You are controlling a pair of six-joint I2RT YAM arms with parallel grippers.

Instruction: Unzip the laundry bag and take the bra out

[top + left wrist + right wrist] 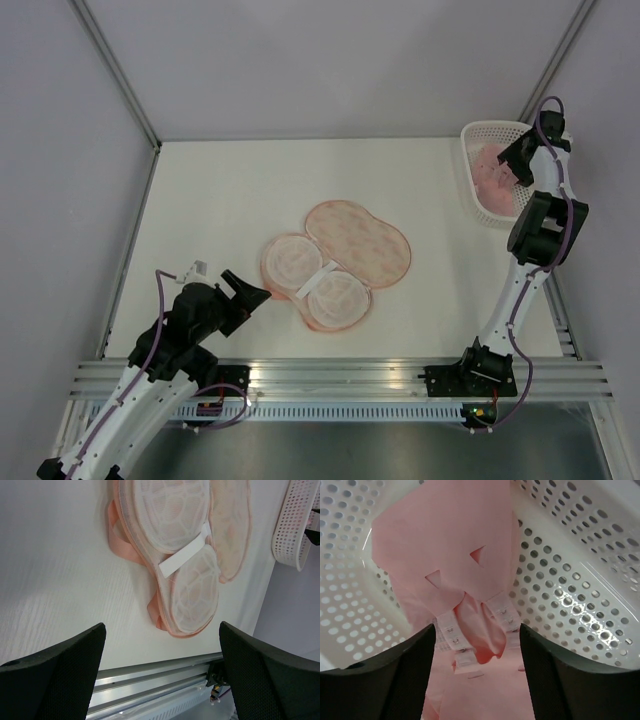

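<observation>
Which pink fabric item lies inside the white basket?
The plain pink bra, below the right hand; the printed laundry bag lies open on the table.

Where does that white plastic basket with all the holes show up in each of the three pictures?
Top external: far right of the table, the white perforated plastic basket sits under the right arm.
Left wrist: upper right corner, seen side-on.
Right wrist: its holed walls fill the frame.
Shared landmark: the soft pale pink bra lying inside, visible from above and from the right wrist.
</observation>
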